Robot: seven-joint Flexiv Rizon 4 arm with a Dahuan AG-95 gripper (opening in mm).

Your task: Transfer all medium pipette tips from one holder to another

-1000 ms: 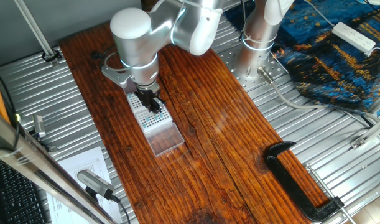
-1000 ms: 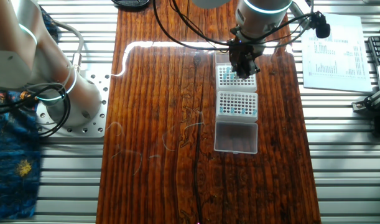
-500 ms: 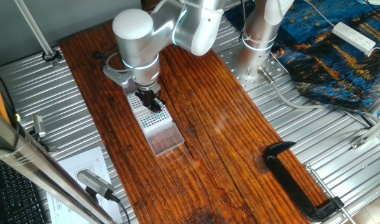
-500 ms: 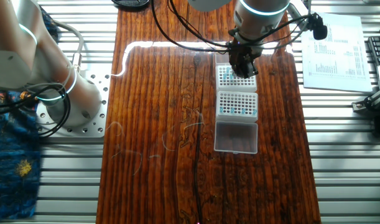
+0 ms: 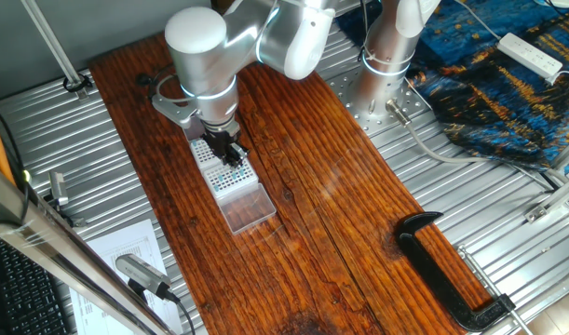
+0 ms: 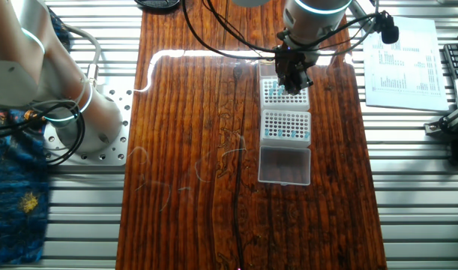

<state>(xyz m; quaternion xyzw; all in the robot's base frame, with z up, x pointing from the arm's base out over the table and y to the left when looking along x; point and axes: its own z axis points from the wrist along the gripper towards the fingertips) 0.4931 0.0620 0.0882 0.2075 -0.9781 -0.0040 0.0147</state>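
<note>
— Wood-grain surface [image 5: 293,167]; from one fixed view the dark pincer [image 5: 228,152] hangs low over the white perforated rack [image 5: 224,166]. Pincer spread?
— Cannot tell. The medium pipette tips [image 5: 232,172] show as teal dots beside it.

— The other fixed view?
— The pincer [image 6: 294,79] sits over the far rack [image 6: 284,93]; more tips dot the middle rack [image 6: 286,126]; a clear lid [image 6: 284,165] lies nearest. Likely mid-transfer; next calls for fine alignment with one hole.

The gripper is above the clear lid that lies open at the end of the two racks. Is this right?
No. In the other fixed view the gripper is above the far rack, at the opposite end of the row from the clear lid.
</note>
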